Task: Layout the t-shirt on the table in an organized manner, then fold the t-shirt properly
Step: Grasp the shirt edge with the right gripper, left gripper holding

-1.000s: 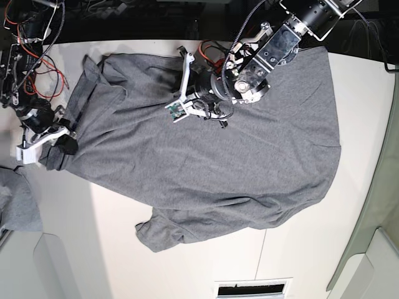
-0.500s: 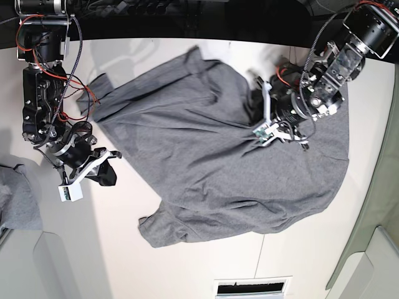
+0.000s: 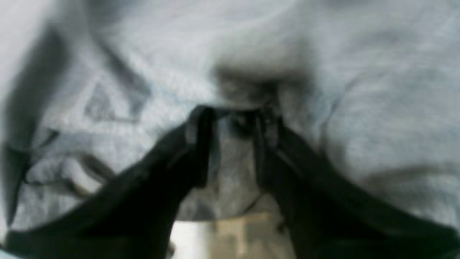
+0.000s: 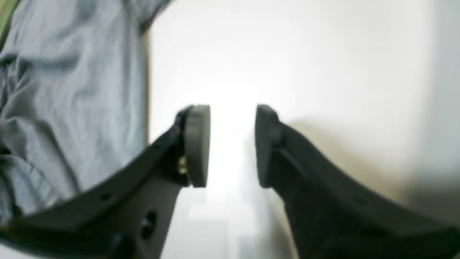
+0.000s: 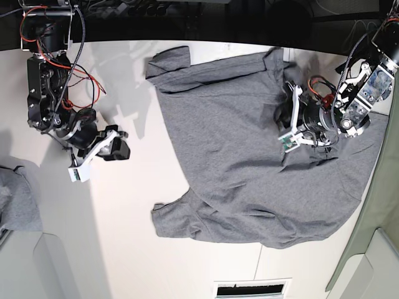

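t-shirt [image 5: 249, 168]: one, centre toward 3 o'clock
table [image 5: 143, 249]: one
arms: two, at 9 and 3 o'clock
grey cloth bundle [image 5: 17, 199]: one, 8 o'clock edge

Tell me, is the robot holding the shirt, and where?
The left tool pinches a raised fold of the t-shirt, though the blur leaves the grip unsure. The right tool is open and holds nothing.

Both wrist views are blurred. Cloth of the t-shirt [image 3: 377, 108] fills the gap of the left claw [image 3: 230, 144], grip unclear. Beyond the right claw [image 5: 118, 144], a grey bundle [image 5: 17, 202] is cut off.
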You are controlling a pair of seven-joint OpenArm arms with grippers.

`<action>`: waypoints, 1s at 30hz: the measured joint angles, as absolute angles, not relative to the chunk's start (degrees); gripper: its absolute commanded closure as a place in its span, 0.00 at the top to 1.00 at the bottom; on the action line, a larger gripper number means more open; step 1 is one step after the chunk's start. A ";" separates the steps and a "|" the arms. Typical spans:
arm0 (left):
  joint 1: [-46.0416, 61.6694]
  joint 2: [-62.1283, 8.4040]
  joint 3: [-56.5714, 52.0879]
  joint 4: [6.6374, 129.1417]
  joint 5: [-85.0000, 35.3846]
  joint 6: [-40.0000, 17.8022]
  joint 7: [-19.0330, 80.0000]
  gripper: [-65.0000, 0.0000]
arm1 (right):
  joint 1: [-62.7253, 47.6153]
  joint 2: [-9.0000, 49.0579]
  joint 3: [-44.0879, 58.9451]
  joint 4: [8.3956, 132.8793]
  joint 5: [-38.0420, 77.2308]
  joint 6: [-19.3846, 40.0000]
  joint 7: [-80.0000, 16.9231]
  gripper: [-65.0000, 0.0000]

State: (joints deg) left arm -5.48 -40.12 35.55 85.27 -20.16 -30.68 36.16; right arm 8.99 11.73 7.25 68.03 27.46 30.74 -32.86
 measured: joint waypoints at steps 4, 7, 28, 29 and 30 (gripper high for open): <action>-1.45 -41.82 29.87 92.42 -24.14 -31.44 38.19 0.35 | 5.41 11.75 7.25 68.01 31.27 31.79 -34.00 0.33; 3.01 -43.07 22.79 95.66 -26.50 -33.54 39.11 0.35 | 3.86 11.70 7.25 68.03 33.63 32.62 -34.13 0.33; 23.14 -31.00 -5.21 94.85 -48.47 -38.87 47.13 0.51 | 3.66 11.75 -2.90 68.42 38.22 34.30 -36.42 0.50; 23.14 -30.22 -5.21 94.08 -47.97 -38.85 47.13 0.51 | 3.64 11.75 -3.49 68.42 38.76 34.30 -36.40 0.50; 23.11 -29.39 -5.21 93.06 -46.83 -38.87 47.16 0.51 | 3.66 11.75 -4.10 68.42 38.81 34.30 -36.42 0.50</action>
